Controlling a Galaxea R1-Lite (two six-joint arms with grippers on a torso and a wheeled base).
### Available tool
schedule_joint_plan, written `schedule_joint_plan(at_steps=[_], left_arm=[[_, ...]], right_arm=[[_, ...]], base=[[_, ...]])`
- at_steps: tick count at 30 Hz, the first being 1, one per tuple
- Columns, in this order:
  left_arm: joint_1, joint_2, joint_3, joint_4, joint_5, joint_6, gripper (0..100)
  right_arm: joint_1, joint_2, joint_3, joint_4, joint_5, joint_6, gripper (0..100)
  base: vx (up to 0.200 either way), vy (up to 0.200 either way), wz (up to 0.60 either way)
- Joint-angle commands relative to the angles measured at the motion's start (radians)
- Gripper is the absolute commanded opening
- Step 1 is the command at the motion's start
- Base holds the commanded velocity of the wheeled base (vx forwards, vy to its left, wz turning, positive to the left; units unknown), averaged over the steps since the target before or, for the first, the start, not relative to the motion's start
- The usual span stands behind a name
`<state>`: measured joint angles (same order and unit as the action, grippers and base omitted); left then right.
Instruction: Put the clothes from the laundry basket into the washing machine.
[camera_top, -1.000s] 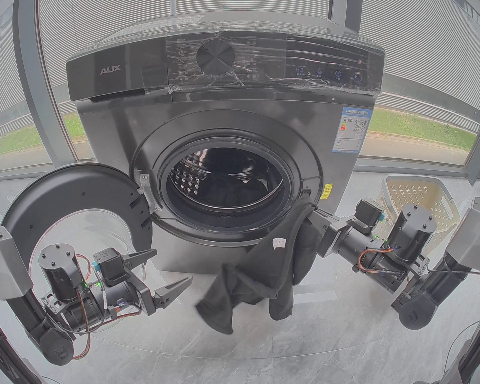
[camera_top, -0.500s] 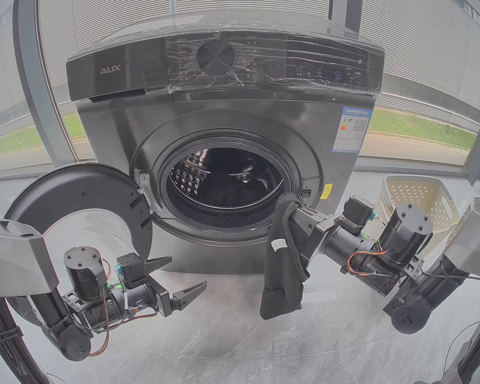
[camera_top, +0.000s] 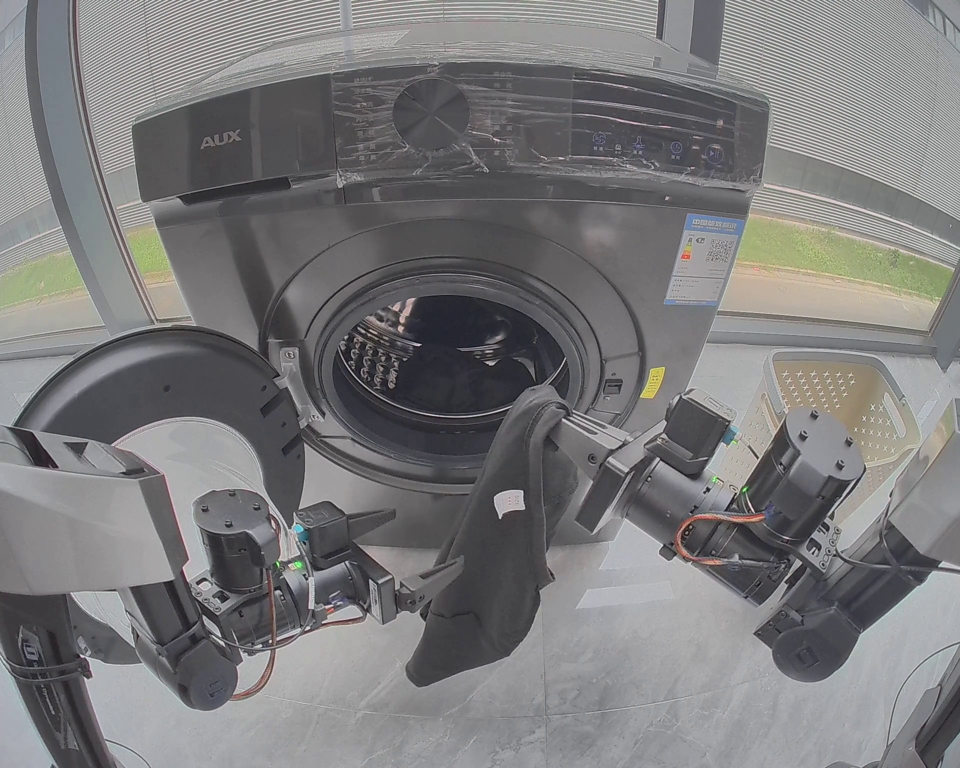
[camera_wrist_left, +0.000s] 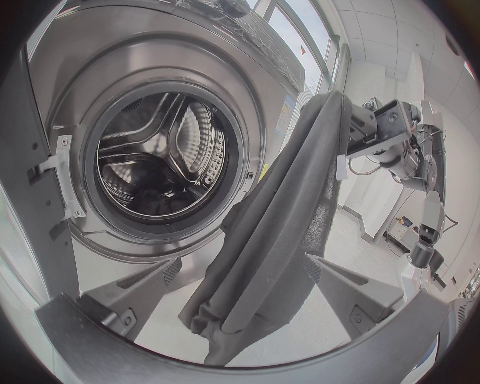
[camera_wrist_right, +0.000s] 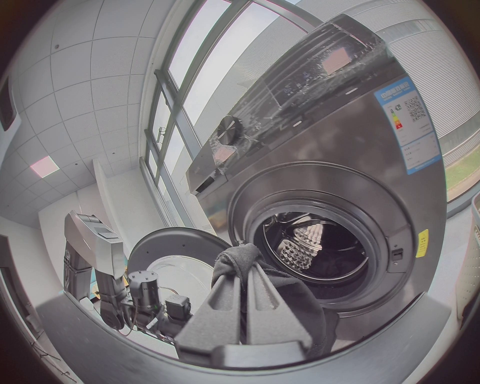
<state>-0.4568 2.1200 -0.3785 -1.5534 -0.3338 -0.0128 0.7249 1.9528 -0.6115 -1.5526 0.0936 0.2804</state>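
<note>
A black garment (camera_top: 500, 560) with a small white tag hangs from my right gripper (camera_top: 558, 425), which is shut on its top fold. It dangles just in front of the lower right rim of the washing machine's open drum (camera_top: 450, 370). In the right wrist view the fingers (camera_wrist_right: 220, 305) pinch the cloth (camera_wrist_right: 295, 300). Low down, my left gripper (camera_top: 420, 548) stands open at the garment's lower part. In the left wrist view the cloth (camera_wrist_left: 280, 235) hangs between that gripper's (camera_wrist_left: 242, 262) spread fingers. Something dark (camera_wrist_left: 150, 200) lies inside the drum.
The washing machine's (camera_top: 450, 230) round door (camera_top: 150, 400) stands swung open on the left, close behind my left arm. A beige laundry basket (camera_top: 845, 395) sits on the floor at the right, behind my right arm. Pale tiled floor (camera_top: 640, 660) lies in front.
My right gripper carried the garment left, toward the drum's opening. The left arm swung right across the floor, and its open fingers now reach the hanging cloth.
</note>
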Motion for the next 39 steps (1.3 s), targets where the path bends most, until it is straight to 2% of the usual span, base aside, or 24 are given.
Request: schedule_joint_plan(at_steps=[1, 12, 24, 30, 34, 39], left_arm=[[-0.023, 0.035, 0.003, -0.002, -0.001, 0.002, 100], [-0.029, 0.092, -0.008, -0.004, 0.001, 0.007, 100], [-0.052, 0.095, -0.014, -0.004, -0.014, 0.004, 100], [-0.082, 0.141, -0.049, -0.004, -0.013, 0.007, 100], [-0.079, 0.195, -0.083, -0.004, -0.011, 0.017, 100], [-0.066, 0.265, -0.166, -0.002, -0.001, 0.014, 100]], right_arm=[[0.03, 0.005, -0.025, -0.006, -0.003, 0.0, 0], [0.094, 0.005, -0.039, -0.003, -0.006, 0.003, 0], [0.105, 0.014, -0.044, -0.004, -0.008, 0.008, 0], [0.105, 0.012, -0.034, -0.006, -0.009, 0.008, 0], [0.114, 0.009, -0.031, -0.006, -0.011, 0.006, 0], [0.119, 0.005, -0.025, -0.006, -0.012, 0.006, 0]], base=[[0.0, 0.0, 0.0], [0.0, 0.0, 0.0], [0.0, 0.0, 0.0], [0.0, 0.0, 0.0], [0.0, 0.0, 0.0], [0.0, 0.0, 0.0]])
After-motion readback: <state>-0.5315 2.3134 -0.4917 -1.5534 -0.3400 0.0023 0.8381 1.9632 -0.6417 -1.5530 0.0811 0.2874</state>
